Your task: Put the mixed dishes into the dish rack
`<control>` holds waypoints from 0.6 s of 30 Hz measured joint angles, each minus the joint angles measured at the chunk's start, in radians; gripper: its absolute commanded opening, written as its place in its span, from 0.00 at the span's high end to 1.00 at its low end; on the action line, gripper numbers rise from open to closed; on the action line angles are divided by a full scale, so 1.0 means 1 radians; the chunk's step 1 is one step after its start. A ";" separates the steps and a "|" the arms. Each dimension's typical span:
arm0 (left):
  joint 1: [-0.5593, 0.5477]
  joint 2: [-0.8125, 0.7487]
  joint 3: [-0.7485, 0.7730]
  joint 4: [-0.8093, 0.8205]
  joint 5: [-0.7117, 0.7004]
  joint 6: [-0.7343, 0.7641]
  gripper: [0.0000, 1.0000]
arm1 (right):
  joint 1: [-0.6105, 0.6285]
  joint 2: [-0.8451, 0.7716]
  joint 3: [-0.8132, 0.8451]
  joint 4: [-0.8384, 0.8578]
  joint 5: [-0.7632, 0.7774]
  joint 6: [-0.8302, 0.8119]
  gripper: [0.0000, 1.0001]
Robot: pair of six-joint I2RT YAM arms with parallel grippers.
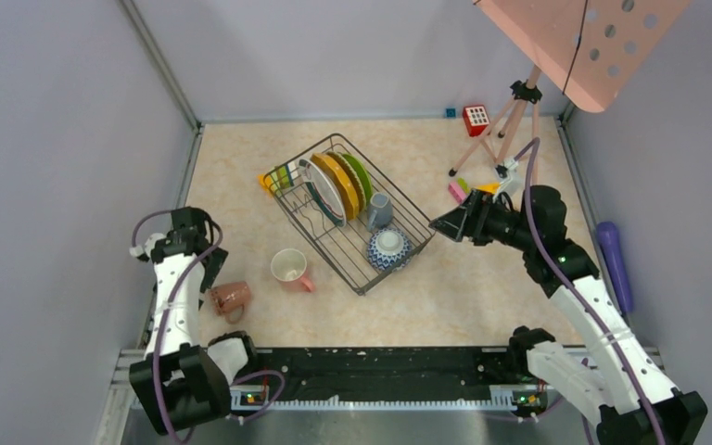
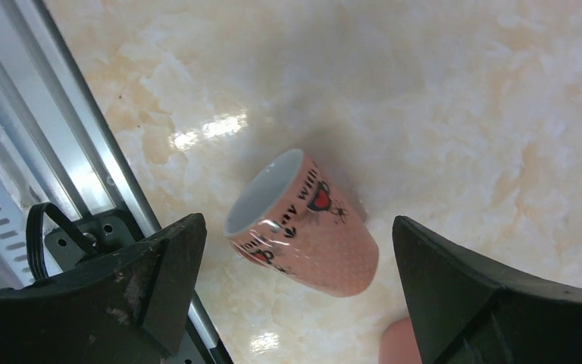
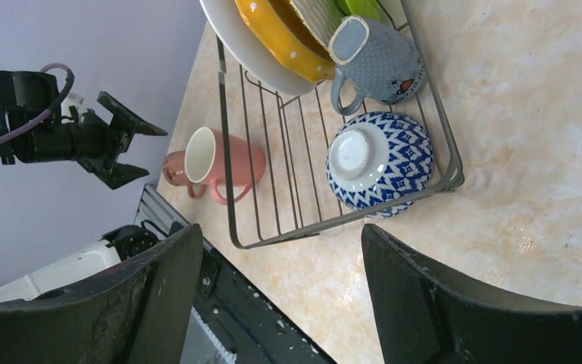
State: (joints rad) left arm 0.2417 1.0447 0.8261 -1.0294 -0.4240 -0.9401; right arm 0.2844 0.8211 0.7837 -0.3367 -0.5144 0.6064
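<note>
Five dishes sit in the dish rack [image 1: 348, 222] at mid-bench: the white plate [image 1: 323, 192], yellow-orange dotted plate [image 1: 341, 184] and lime green plate [image 1: 361, 175] on edge in its slots, then the upturned blue-white bowl [image 1: 388, 248] at its near end and the grey-blue mug [image 1: 378, 211] between. One standing pink mug [image 1: 289, 269] is just left of the rack, and the tipped pink mug [image 2: 303, 227] lies near the left edge below the left gripper [image 2: 297, 227], whose fingers are spread wide and hold nothing. Toward the right edge, the right gripper [image 3: 280, 236] is likewise wide apart and empty.

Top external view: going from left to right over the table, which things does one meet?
lying pink mug → upright pink mug → yellow plate → bowl → right hand → red block → purple tube
</note>
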 measured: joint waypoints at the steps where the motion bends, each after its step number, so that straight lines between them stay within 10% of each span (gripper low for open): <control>1: 0.034 -0.005 -0.011 0.006 0.014 0.002 0.02 | 0.000 0.002 0.000 0.000 -0.004 0.000 0.25; 18: 0.107 0.127 -0.093 0.156 0.255 0.041 0.30 | 0.000 -0.010 0.000 0.000 -0.015 0.035 0.26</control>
State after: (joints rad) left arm 0.3485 1.1721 0.7326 -0.8730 -0.1692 -0.8989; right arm 0.2844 0.8116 0.7841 -0.3367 -0.5293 0.6418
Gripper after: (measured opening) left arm 0.779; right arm 0.744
